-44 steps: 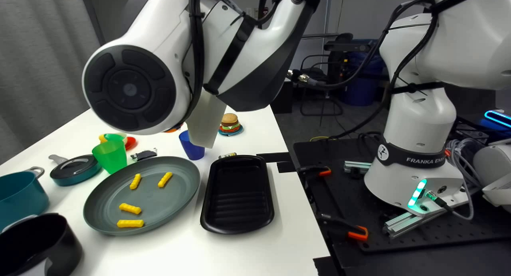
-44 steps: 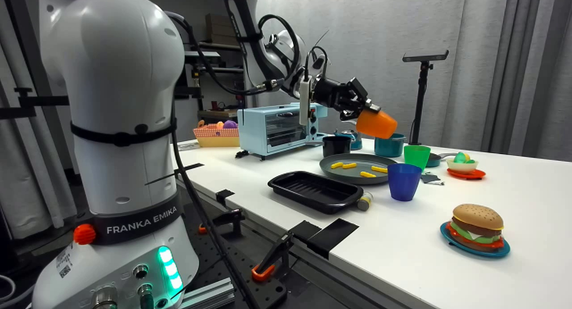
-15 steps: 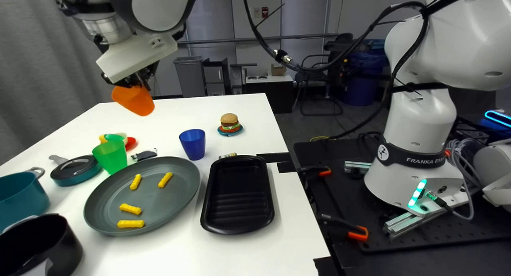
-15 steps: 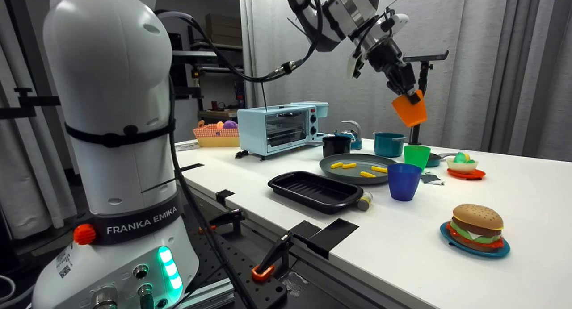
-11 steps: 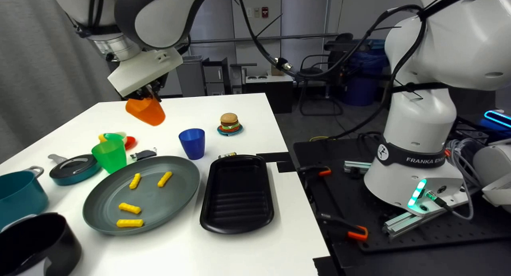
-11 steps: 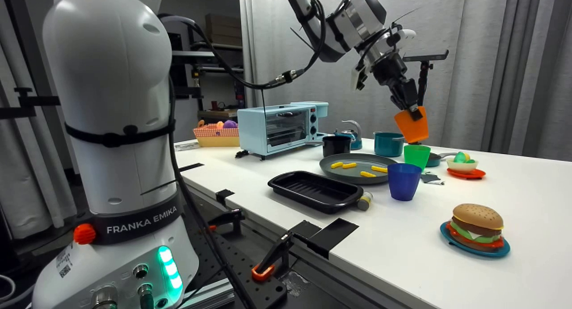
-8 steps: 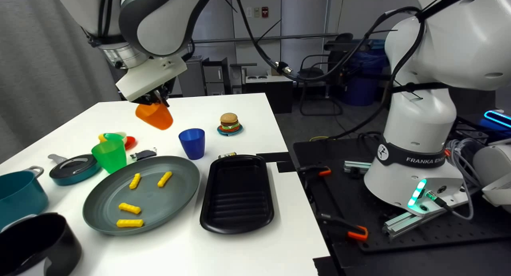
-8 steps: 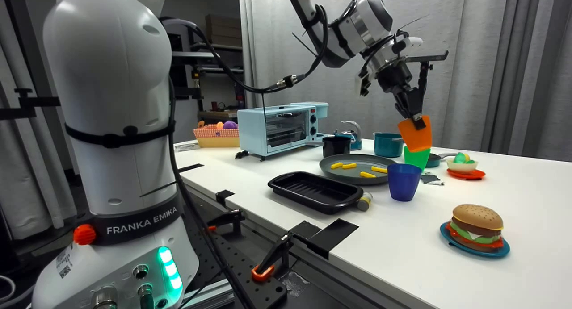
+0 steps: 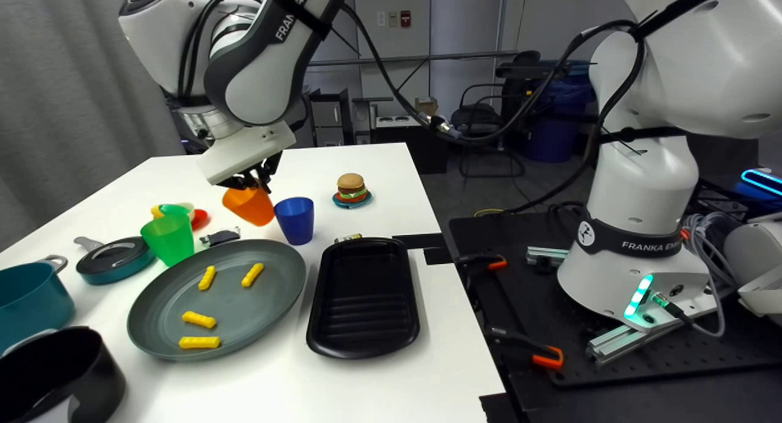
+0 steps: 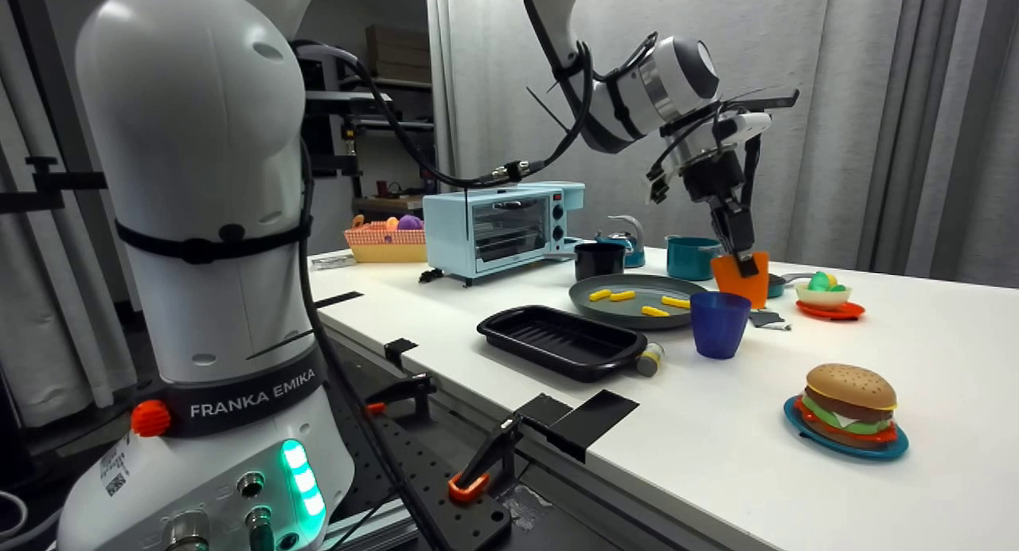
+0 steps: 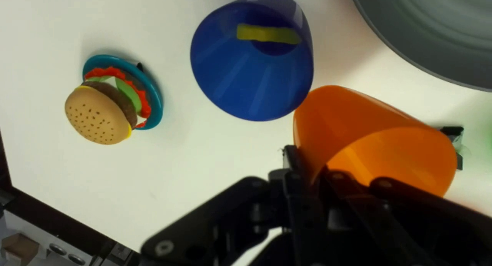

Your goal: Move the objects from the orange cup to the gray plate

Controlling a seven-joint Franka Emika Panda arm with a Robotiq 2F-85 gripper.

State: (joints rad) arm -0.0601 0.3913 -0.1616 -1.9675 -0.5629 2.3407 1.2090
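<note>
While pinching the tilted orange cup (image 9: pixel 248 206) in narrow jaws, with four yellow stubby pieces (image 9: pixel 200 319) on the gray plate (image 9: pixel 244 310) apart from them, could knock the blue cup (image 11: pixel 251 70) beside the jaws if lowered too close, or topple if released slanted.

Gray plate (image 9: pixel 231 302) common to all views

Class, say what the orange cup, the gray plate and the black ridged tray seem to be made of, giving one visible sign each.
The orange cup looks like smooth plastic: thin-walled, with soft shine.
The gray plate is matte, perhaps plastic or coated metal: only a dull sheen shows.
The black ridged tray is glossy, perhaps plastic or enamelled metal: light glints along its rim.
</note>
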